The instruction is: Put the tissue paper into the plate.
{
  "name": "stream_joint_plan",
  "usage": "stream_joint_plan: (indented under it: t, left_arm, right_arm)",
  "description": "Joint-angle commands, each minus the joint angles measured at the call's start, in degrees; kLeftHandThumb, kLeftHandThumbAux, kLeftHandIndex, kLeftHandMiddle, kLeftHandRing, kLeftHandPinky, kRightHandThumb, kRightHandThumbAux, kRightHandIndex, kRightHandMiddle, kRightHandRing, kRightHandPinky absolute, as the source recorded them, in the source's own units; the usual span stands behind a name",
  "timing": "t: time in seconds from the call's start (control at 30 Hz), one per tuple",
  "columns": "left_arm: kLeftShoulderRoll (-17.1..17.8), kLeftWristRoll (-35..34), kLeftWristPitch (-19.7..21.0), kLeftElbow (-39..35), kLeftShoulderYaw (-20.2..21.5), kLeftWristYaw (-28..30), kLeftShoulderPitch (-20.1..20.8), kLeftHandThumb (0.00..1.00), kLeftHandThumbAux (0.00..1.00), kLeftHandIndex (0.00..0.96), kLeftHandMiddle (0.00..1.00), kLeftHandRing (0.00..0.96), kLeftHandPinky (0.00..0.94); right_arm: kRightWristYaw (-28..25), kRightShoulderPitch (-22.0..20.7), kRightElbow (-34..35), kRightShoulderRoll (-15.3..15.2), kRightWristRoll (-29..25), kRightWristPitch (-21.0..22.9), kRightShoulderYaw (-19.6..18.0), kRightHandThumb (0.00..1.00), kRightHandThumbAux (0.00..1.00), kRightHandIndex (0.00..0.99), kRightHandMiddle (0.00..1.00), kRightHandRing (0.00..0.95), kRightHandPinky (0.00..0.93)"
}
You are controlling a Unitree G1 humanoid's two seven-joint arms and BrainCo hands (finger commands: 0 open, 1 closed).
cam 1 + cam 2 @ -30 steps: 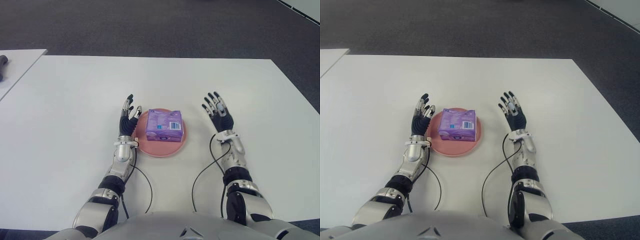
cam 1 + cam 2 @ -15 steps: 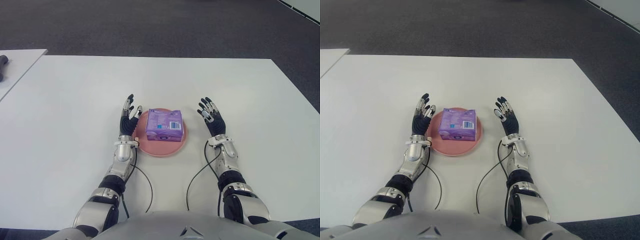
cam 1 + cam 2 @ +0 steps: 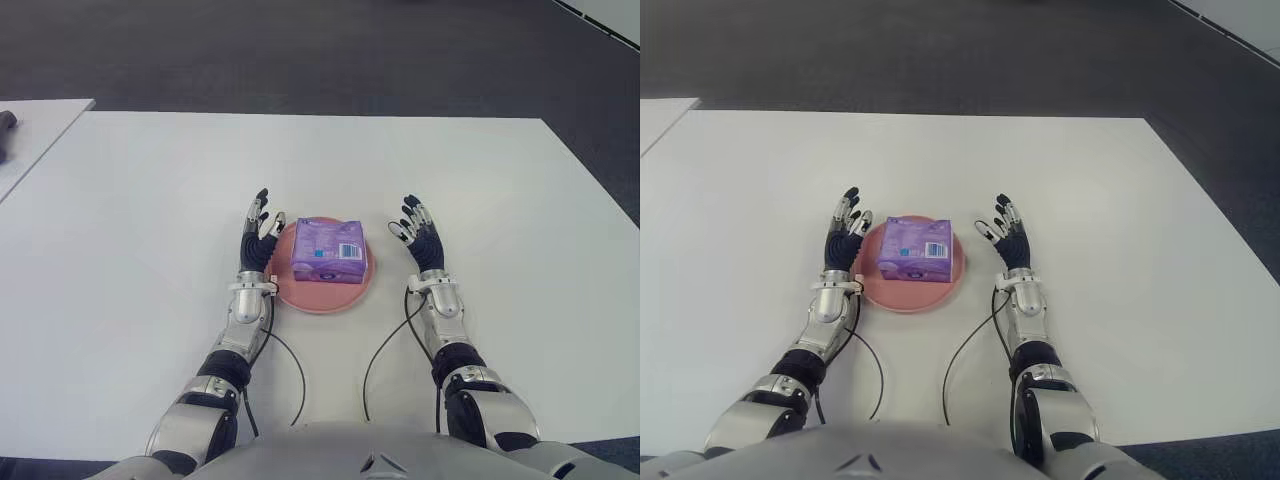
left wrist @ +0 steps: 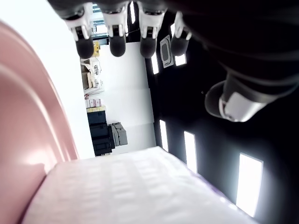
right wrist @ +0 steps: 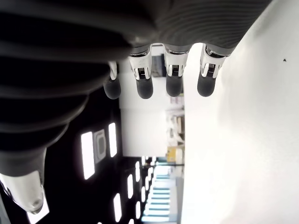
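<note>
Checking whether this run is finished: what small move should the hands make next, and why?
Probably draw both hands back: the tissue pack already lies in the plate, and the left hand and right hand flank it, open and holding nothing.

Dark object (image 3: 5, 128), perhaps a tool, is cut off at the edge.

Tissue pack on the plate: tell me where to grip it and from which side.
Grip the tissue pack across its two short side faces, coming from above. It lies flat on the pink plate, whose rim blocks a low approach. The left hand and right hand flank it, both open.
</note>
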State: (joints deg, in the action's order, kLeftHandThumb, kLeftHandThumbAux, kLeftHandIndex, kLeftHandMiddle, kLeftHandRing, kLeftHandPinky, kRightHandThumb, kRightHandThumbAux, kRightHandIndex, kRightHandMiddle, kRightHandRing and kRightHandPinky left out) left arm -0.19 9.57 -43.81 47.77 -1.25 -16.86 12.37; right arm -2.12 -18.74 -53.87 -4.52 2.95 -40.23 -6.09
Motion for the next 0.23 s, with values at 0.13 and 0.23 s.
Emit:
stream_joint_plan:
  t: [0.13,0.23]
  left_arm:
    - [0.84,0.86,-0.26,3.33,-0.31,0.50,-4.30,0.000,0.463,0.000,0.000,0.000,0.000]
    - [0.81,0.60,0.16,3.30,-0.22,0.80,-4.31,0.000,0.462,0.000,0.000,0.000,0.000]
  right_arm:
    - [8.40,3.52,-4.60,-2.96,10.65,-3.18,6.83,0.015,0.504,0.000,0.000,0.000,0.000]
    - [10.71,4.31,-3.34,-3.57,13.04,-2.88,8.85,0.005,0.462,0.000,0.000,0.001,0.007]
